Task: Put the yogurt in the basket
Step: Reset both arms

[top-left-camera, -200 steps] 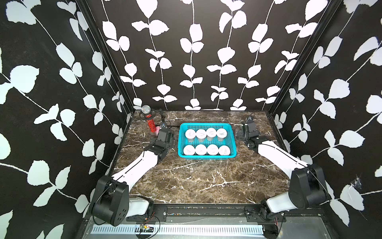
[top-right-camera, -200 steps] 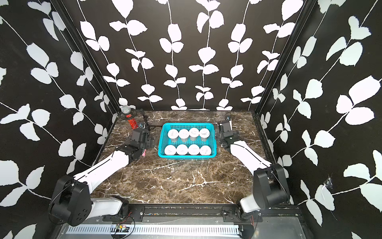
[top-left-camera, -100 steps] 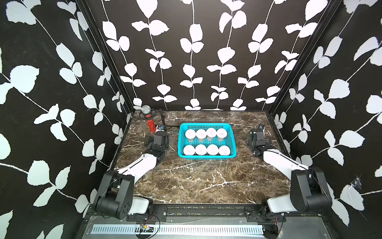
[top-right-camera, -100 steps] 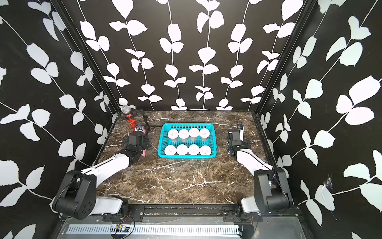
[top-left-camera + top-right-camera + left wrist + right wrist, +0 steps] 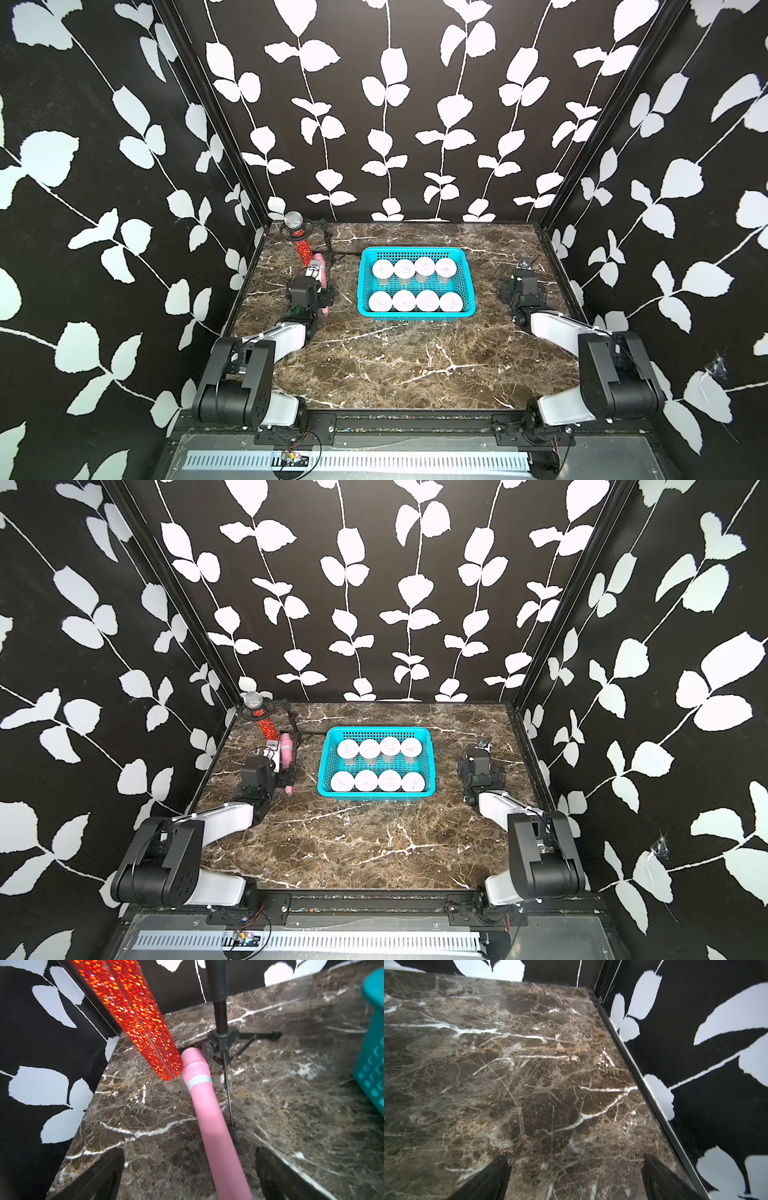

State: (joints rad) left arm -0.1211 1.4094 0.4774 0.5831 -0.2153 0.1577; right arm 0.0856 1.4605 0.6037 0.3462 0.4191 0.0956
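The turquoise basket (image 5: 411, 251) (image 5: 376, 730) stands at the back middle of the marble table. Several yogurt cups (image 5: 404, 300) (image 5: 366, 780) with white lids fill it in two rows. My left gripper (image 5: 308, 291) (image 5: 190, 1151) sits low to the left of the basket, open. A pink bottle (image 5: 209, 1118) lies on the table between its fingers, untouched. One corner of the basket (image 5: 372, 1064) shows in the left wrist view. My right gripper (image 5: 521, 286) (image 5: 576, 1157) rests open to the right of the basket over bare marble, holding nothing.
A red glitter microphone (image 5: 303, 246) (image 5: 133, 1012) leans on a black tripod stand (image 5: 222, 1039) in the back left corner, just past the pink bottle (image 5: 320, 270). The black side wall (image 5: 675, 1064) runs close beside my right gripper.
Both arms have drawn away from the basket's sides, the right one outward toward the right wall, the left one back and left beside the pink bottle. Both grippers stayed open.
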